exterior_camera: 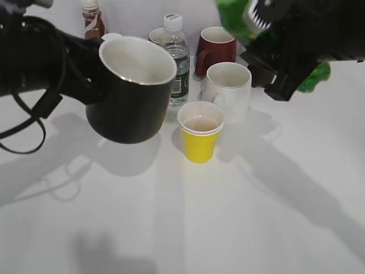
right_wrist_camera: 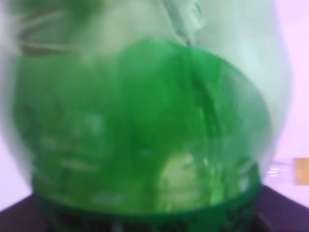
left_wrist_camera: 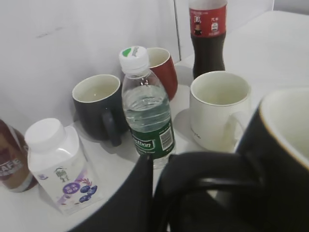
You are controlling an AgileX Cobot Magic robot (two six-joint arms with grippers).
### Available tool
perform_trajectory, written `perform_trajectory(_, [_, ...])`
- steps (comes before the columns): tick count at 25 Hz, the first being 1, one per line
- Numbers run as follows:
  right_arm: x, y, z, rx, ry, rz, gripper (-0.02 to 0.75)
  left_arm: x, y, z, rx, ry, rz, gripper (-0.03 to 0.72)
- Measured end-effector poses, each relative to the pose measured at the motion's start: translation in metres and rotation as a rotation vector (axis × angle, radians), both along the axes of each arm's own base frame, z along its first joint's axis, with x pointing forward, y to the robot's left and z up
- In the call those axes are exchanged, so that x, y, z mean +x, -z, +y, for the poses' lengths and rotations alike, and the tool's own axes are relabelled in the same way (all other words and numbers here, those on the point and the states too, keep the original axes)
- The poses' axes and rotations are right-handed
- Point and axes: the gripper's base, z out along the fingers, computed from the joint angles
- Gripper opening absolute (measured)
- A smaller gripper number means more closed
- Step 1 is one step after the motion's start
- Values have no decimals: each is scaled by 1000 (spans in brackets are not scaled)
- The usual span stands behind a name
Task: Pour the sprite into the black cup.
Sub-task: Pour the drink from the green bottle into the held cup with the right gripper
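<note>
My left gripper (exterior_camera: 91, 71) is shut on the handle of the black cup (exterior_camera: 132, 91) and holds it in the air left of centre, tilted, with its off-white inside showing. In the left wrist view the cup (left_wrist_camera: 282, 164) fills the lower right, with my left gripper (left_wrist_camera: 164, 193) around its handle. My right gripper (exterior_camera: 276, 54) is at the upper right, shut on the sprite (exterior_camera: 232, 17), which is held high and tilted; only parts of its green body show. The sprite (right_wrist_camera: 145, 125) fills the right wrist view, blurred and green.
On the white table stand a yellow paper cup (exterior_camera: 199, 136), a white mug (exterior_camera: 228, 88), a clear water bottle (exterior_camera: 175, 57), a dark red mug (exterior_camera: 217, 48) and a brown bottle (exterior_camera: 92, 20). The left wrist view adds a smaller dark mug (left_wrist_camera: 96, 104), a cola bottle (left_wrist_camera: 207, 34) and a white yoghurt bottle (left_wrist_camera: 60, 164).
</note>
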Motion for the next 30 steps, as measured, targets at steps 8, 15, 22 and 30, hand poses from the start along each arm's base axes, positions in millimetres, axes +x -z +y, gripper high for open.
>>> perform_trajectory(8, [-13,-7,16,-287,-121,-96,409,-4,-9,-12,39,15,31,61])
perform_trajectory(15, [-10,-9,11,-454,-134,-175,409,-13,-7,-23,55,60,46,60])
perform_trajectory(22, [-7,-12,10,-563,-163,-267,409,-13,-7,-23,36,49,65,60])
perform_trajectory(30, [-5,-13,10,-612,-182,-311,409,-13,-7,-23,29,45,71,60])
